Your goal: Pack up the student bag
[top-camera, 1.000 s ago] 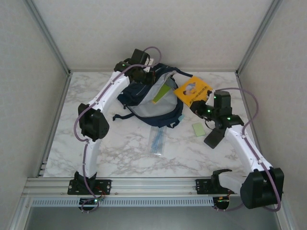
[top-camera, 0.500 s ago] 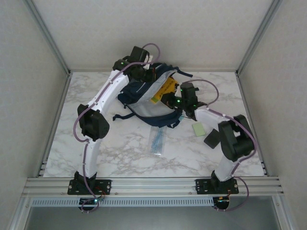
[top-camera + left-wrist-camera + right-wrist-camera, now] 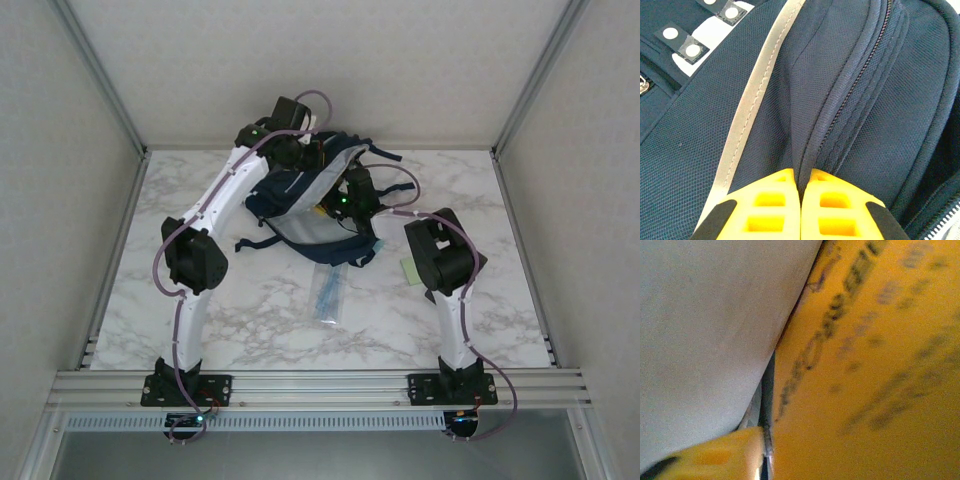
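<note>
Nothing legible can be made out. The flat orange-yellow cover (image 3: 880,365), pressed close to the right wrist camera, carries slanting rows of dark printed marks, too blurred to tell as letters or numbers. The dark navy woven-fabric student bag (image 3: 700,150) shows plain white round dots on small dark square tabs (image 3: 692,50) at its far left.

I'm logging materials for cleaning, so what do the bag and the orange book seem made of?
Bag: matte navy woven synthetic, probably nylon; fine mesh weave and stitching show. Book: smooth printed paper or card, likely; too blurred to confirm.
</note>
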You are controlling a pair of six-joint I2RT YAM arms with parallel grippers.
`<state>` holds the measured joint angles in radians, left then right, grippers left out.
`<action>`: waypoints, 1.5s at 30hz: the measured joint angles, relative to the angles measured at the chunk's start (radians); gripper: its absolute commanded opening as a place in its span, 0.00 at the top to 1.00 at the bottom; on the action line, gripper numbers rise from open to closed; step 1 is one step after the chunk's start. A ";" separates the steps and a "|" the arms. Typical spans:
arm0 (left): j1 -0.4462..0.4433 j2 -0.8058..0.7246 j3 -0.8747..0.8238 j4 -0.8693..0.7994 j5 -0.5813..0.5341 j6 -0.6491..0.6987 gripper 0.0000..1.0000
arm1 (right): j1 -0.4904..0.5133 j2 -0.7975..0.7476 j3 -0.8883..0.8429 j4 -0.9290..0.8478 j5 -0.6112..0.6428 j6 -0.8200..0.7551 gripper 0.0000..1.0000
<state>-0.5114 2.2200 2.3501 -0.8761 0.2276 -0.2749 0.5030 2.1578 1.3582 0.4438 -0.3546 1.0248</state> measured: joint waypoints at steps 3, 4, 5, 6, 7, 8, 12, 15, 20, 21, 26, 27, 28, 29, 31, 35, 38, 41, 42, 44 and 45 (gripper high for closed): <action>0.004 0.000 -0.013 0.016 0.000 -0.012 1.00 | 0.000 -0.044 0.000 -0.138 0.042 0.023 0.10; 0.005 0.000 -0.018 0.021 0.000 -0.016 1.00 | 0.000 -0.063 0.000 -0.188 0.048 0.024 0.10; 0.006 0.000 -0.023 0.027 0.000 -0.019 1.00 | 0.000 -0.081 0.003 -0.237 0.050 0.023 0.10; 0.008 0.000 -0.027 0.034 0.000 -0.025 1.00 | -0.001 -0.105 0.005 -0.294 0.056 0.020 0.10; 0.008 0.000 -0.031 0.038 0.000 -0.030 1.00 | -0.001 -0.132 0.009 -0.353 0.065 0.015 0.09; 0.009 0.000 -0.034 0.042 0.000 -0.034 1.00 | -0.003 -0.152 0.014 -0.400 0.071 0.008 0.09; 0.010 0.000 -0.038 0.053 -0.002 -0.042 1.00 | -0.016 -0.236 0.034 -0.594 0.095 -0.048 0.09; 0.010 0.000 -0.038 0.056 -0.004 -0.045 1.00 | -0.030 -0.293 0.042 -0.701 0.104 -0.106 0.09; 0.010 0.000 -0.048 0.074 0.000 -0.068 0.49 | -0.037 -0.405 0.069 -0.930 0.169 -0.280 0.09; 0.010 0.000 -0.051 0.089 0.002 -0.075 0.41 | -0.037 -0.439 0.069 -0.986 0.192 -0.317 0.09; 0.026 -0.037 -0.171 0.198 -0.001 -0.117 0.23 | -0.036 -0.628 0.050 -1.153 0.359 -0.417 0.08; 0.031 -0.061 -0.230 0.220 -0.004 -0.123 0.22 | -0.036 -0.670 0.032 -1.170 0.394 -0.427 0.08; 0.038 -0.097 -0.308 0.246 -0.006 -0.134 0.22 | -0.036 -0.706 0.013 -1.186 0.419 -0.432 0.09; 0.045 -0.136 -0.383 0.266 -0.011 -0.145 0.21 | -0.036 -0.739 -0.005 -1.201 0.439 -0.435 0.09; 0.065 -0.209 -0.512 0.310 -0.022 -0.164 0.19 | -0.035 -0.769 -0.029 -1.209 0.444 -0.435 0.10; 0.136 -0.366 -0.753 0.428 -0.039 -0.224 0.18 | -0.009 -0.761 -0.055 -1.183 0.428 -0.425 0.11; 0.216 -0.437 -0.893 0.533 -0.042 -0.280 0.18 | 0.041 -0.723 -0.057 -1.137 0.402 -0.401 0.12; 0.286 -0.439 -0.990 0.619 -0.046 -0.333 0.19 | 0.101 -0.672 -0.057 -1.075 0.381 -0.373 0.13; 0.307 -0.430 -1.020 0.641 -0.049 -0.350 0.20 | 0.119 -0.653 -0.057 -1.055 0.377 -0.365 0.13; 0.327 -0.407 -1.054 0.677 -0.049 -0.378 0.21 | 0.156 -0.620 -0.057 -1.021 0.370 -0.345 0.15; 0.337 -0.388 -1.072 0.710 -0.045 -0.395 0.22 | 0.179 -0.592 -0.053 -0.999 0.367 -0.331 0.17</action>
<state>-0.1745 1.8317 1.2785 -0.1665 0.1822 -0.6697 0.6823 1.5654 1.3056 -0.5552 0.0128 0.6941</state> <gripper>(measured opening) 0.798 0.858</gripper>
